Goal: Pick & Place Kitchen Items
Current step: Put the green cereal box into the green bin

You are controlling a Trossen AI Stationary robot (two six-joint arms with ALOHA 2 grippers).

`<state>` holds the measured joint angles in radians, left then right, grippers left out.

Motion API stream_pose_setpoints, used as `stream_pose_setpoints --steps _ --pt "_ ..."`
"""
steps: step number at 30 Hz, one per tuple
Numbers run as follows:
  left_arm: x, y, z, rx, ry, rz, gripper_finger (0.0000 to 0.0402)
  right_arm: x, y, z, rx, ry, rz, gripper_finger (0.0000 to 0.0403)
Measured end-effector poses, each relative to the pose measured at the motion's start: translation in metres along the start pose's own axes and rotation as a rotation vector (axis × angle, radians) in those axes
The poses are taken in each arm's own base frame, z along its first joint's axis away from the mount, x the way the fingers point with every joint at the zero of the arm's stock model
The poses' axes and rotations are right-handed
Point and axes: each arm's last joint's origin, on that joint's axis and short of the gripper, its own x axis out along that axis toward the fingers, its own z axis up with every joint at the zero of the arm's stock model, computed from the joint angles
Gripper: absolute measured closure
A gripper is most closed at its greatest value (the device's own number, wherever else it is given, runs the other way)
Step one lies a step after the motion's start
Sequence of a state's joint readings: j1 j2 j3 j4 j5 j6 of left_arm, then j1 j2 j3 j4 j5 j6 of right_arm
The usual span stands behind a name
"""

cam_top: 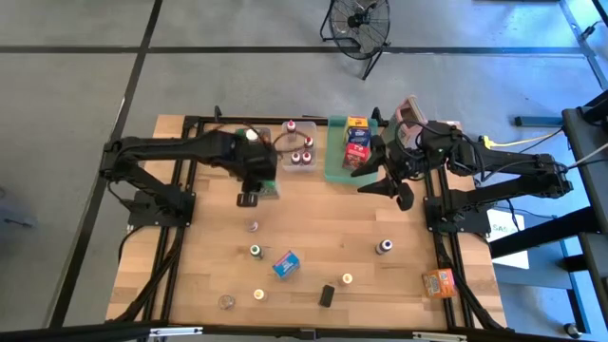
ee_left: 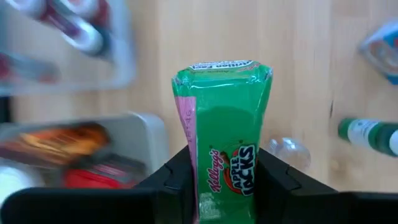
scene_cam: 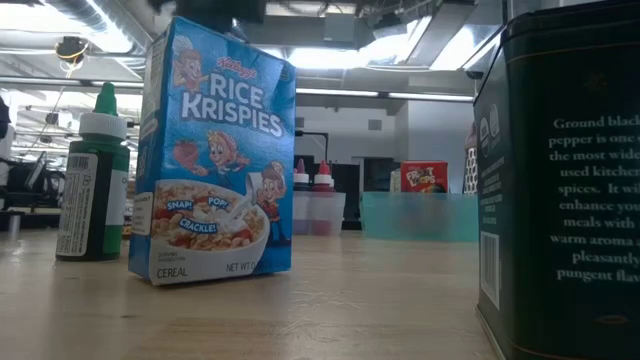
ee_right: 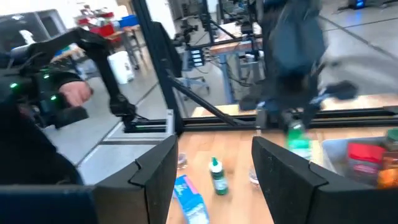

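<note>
A small green Apple Jacks box (ee_left: 222, 118) is held by my left gripper (ee_left: 221, 167), which is shut on it. In the high view this gripper (cam_top: 256, 194) is left of the table's middle, just in front of the grey bin (cam_top: 299, 160) of jars. My right gripper (cam_top: 392, 186) hovers open beside the green tray (cam_top: 334, 173), with nothing between its fingers (ee_right: 155, 171). Loose on the wood lie a blue Rice Krispies box (cam_top: 286, 263), an orange box (cam_top: 439, 282), a black tin (cam_top: 327, 294) and several small jars and bottles. My left gripper pinches the box's two narrow sides (ee_left: 264, 146) between its two fingers, at the end nearest the wrist. The fingers come steeply from above, along the box's length. The box hangs below them with its free end (ee_left: 221, 67) pointing down at the table; it looks lifted clear.
The green tray holds small food boxes (cam_top: 357, 141), and the pinkish grater (cam_top: 408, 118) stands to the right of it. Bare wood lies mid-table between the bin and the blue box. In the low view the Rice Krispies box (scene_cam: 215, 160), a green bottle (scene_cam: 95, 190) and the pepper tin (scene_cam: 560, 180) stand close.
</note>
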<state>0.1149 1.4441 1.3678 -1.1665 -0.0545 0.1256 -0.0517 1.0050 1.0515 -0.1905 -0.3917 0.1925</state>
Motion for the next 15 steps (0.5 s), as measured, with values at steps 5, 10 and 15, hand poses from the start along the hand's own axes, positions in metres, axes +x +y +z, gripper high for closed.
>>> stream_pose_setpoints --steps 5,10,15 --pt "-0.033 0.021 0.015 0.007 -0.084 0.07 0.0298 0.0 0.01 0.005 -0.021 -0.038 0.113 0.0194" --pt "-0.046 0.043 0.033 0.04 -0.128 0.119 0.0298 -0.009 0.034 0.014 -0.096 -0.136 0.24 0.0194" --pt "-0.039 0.061 0.067 0.109 -0.129 0.14 0.0299 -0.021 0.051 0.02 -0.139 -0.208 0.309 0.0194"
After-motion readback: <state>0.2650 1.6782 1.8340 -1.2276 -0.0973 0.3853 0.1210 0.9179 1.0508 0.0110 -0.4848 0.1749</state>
